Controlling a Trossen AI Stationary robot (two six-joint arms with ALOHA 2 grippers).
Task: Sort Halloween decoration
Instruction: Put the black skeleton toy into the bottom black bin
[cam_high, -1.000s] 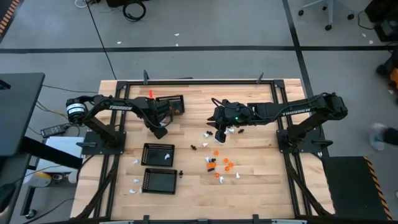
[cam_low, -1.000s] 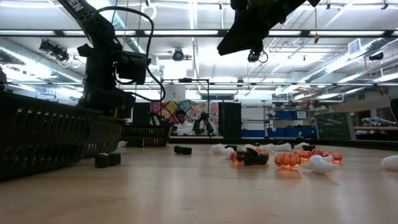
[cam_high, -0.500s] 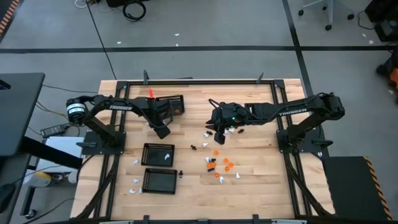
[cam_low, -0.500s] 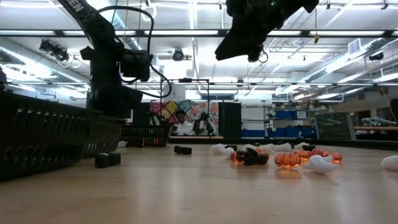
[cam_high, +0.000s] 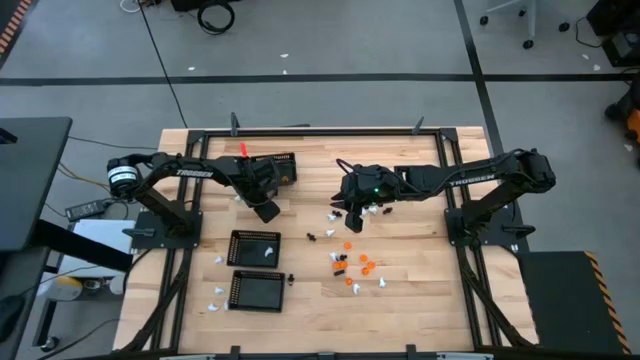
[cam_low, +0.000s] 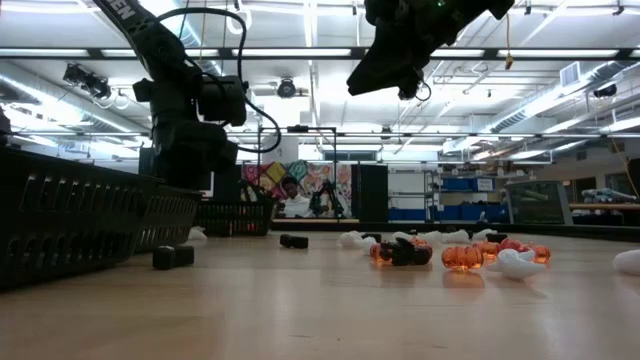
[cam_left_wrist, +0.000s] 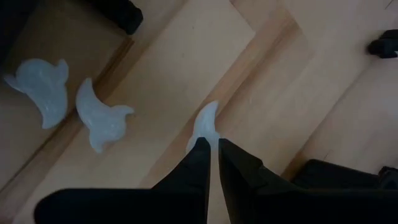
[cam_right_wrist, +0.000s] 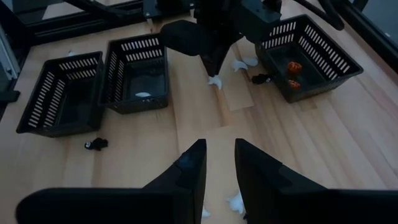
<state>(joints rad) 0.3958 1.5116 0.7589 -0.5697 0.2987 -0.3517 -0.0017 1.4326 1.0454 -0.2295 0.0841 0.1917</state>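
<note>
A white ghost piece (cam_left_wrist: 206, 124) lies beneath the tips of the shut left gripper (cam_left_wrist: 210, 144), raised over bare wood beside the middle mesh basket (cam_right_wrist: 137, 74), which holds white. The piece is not yet in hand; grasping it comes next. Beyond, the right gripper (cam_right_wrist: 219, 152) hangs parted and empty.

The bench (cam_high: 410, 300) is pale wood with plank seams. Black mesh baskets (cam_right_wrist: 137, 74) stand on it. The small toys are orange (cam_high: 366, 267), white (cam_left_wrist: 53, 90) and black (cam_right_wrist: 96, 144). Both arms are dark; the floor (cam_high: 330, 45) is grey.
</note>
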